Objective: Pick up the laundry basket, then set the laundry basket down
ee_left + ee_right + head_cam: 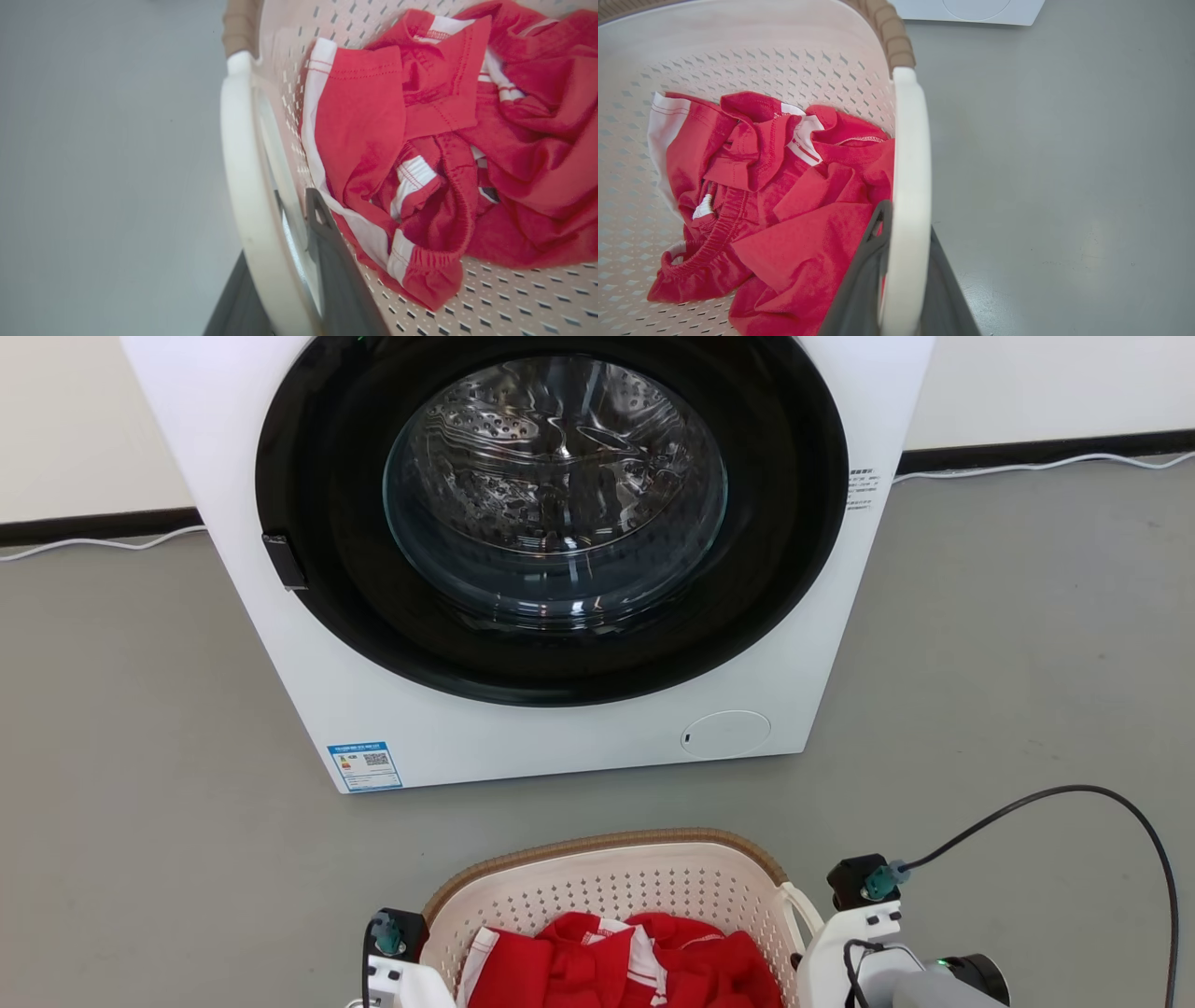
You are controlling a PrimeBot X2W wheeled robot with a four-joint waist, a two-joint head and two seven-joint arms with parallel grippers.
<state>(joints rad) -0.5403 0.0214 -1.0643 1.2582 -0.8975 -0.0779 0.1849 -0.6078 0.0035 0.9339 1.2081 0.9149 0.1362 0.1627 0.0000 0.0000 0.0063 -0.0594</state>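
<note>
Two tight holds on the laundry basket (607,887), red clothes (635,961) inside: left gripper (296,196) fingers around left handle (243,186), right gripper (908,219) fingers around right handle (910,140), facing the washer (523,728).

clothes (616,963) lie in the laundry basket (597,887), before the washer (560,742).
</note>
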